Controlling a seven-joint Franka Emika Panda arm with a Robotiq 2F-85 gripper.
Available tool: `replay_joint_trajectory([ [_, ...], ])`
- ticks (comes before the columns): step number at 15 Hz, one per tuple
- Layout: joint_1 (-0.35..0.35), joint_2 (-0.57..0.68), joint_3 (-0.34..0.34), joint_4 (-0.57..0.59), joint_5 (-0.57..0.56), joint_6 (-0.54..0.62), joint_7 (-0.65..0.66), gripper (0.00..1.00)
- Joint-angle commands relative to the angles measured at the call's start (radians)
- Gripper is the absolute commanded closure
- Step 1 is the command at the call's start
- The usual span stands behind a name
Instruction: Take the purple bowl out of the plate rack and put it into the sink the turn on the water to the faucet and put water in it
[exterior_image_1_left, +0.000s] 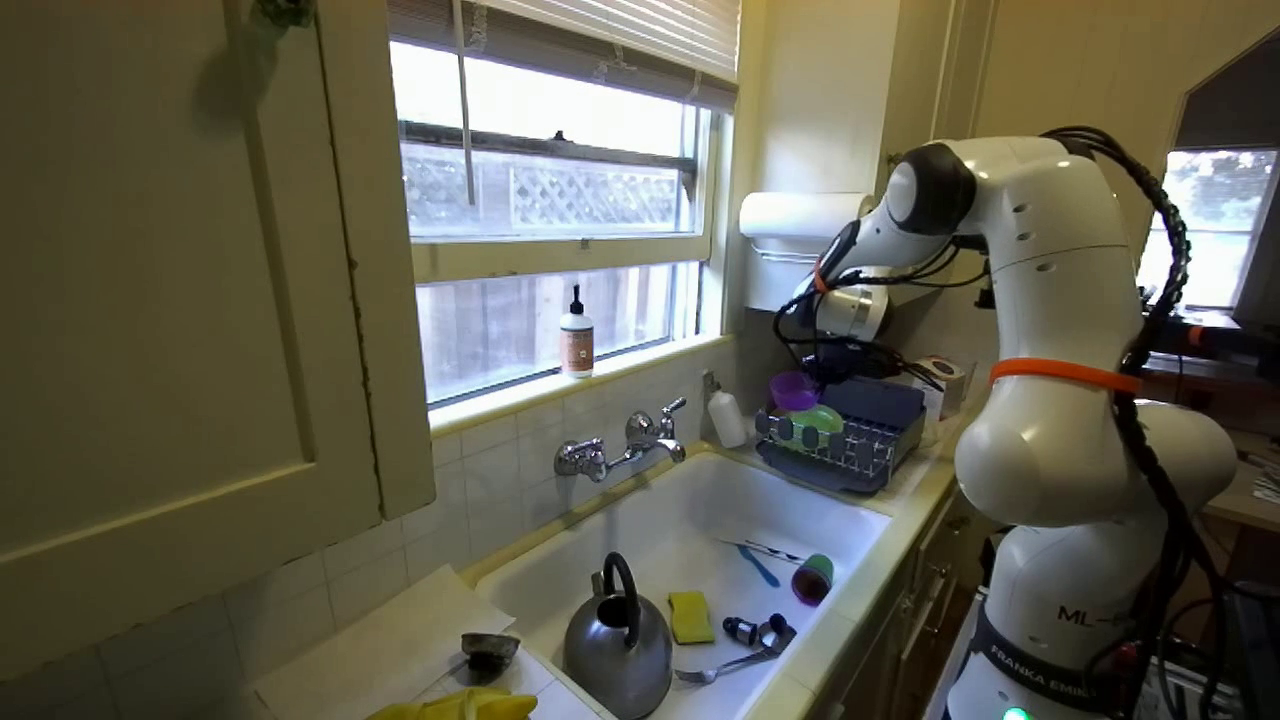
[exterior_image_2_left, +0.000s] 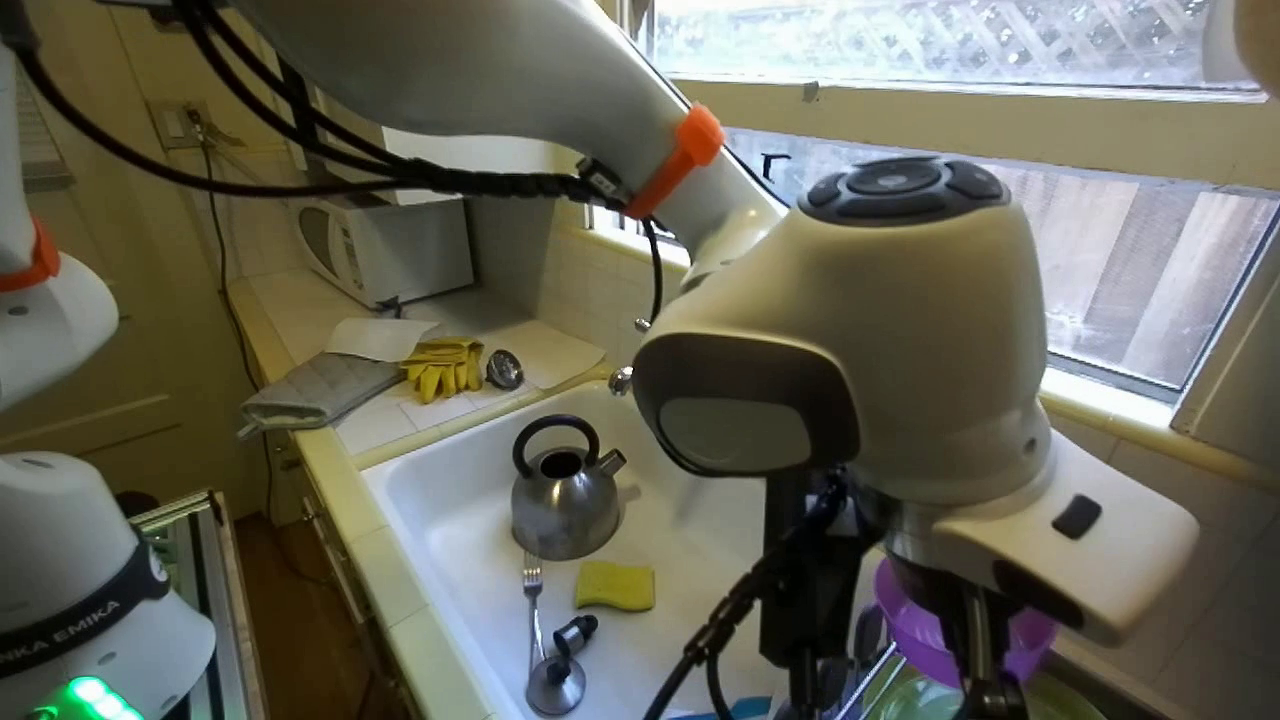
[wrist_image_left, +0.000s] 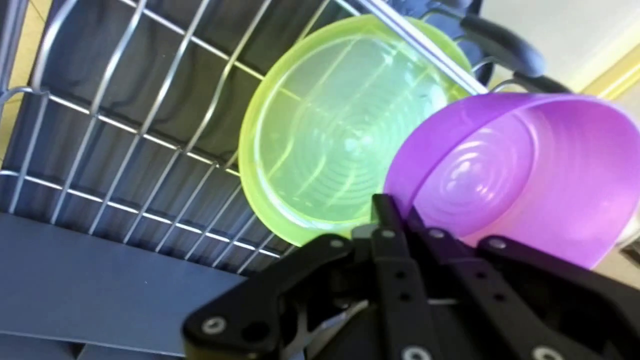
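In an exterior view, from left: grey kettle (exterior_image_1_left: 622, 650) upright in white sink (exterior_image_1_left: 790, 500), chrome faucet (exterior_image_1_left: 668, 443) on tiled wall (exterior_image_1_left: 490, 490), yellow-green sponge (exterior_image_1_left: 691, 617) just right of kettle. Purple bowl (exterior_image_1_left: 795, 391) tilted over green dish (wrist_image_left: 320, 150) in plate rack (exterior_image_1_left: 885, 402); hard to tell whether bowl and dish touch. Gripper (wrist_image_left: 398, 210) pinched on the bowl's rim. White arm (exterior_image_1_left: 1065, 260) far right.

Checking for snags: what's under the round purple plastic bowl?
A round translucent green plastic bowl shows partly beneath; the purple bowl covers its nearest edge and hides anything else there.
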Motion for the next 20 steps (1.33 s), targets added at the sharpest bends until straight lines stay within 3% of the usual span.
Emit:
replay_joint_trajectory([
  [1,-0.020,-0.163,0.069,-0.149,0.072,-0.007,-0.127,0.99],
  [5,0.018,-0.237,0.103,-0.213,0.185,-0.060,-0.263,0.99],
  [6,-0.001,-0.246,0.137,-0.226,0.198,-0.068,-0.289,0.99],
  [8,0.056,-0.246,0.108,-0.233,0.247,-0.114,-0.349,0.99],
  [11,0.115,-0.220,0.087,-0.242,0.244,-0.152,-0.385,0.99],
  [14,0.168,-0.171,0.071,-0.247,0.211,-0.116,-0.374,0.99],
  [20,0.181,-0.169,0.062,-0.243,0.219,-0.129,-0.361,0.96],
])
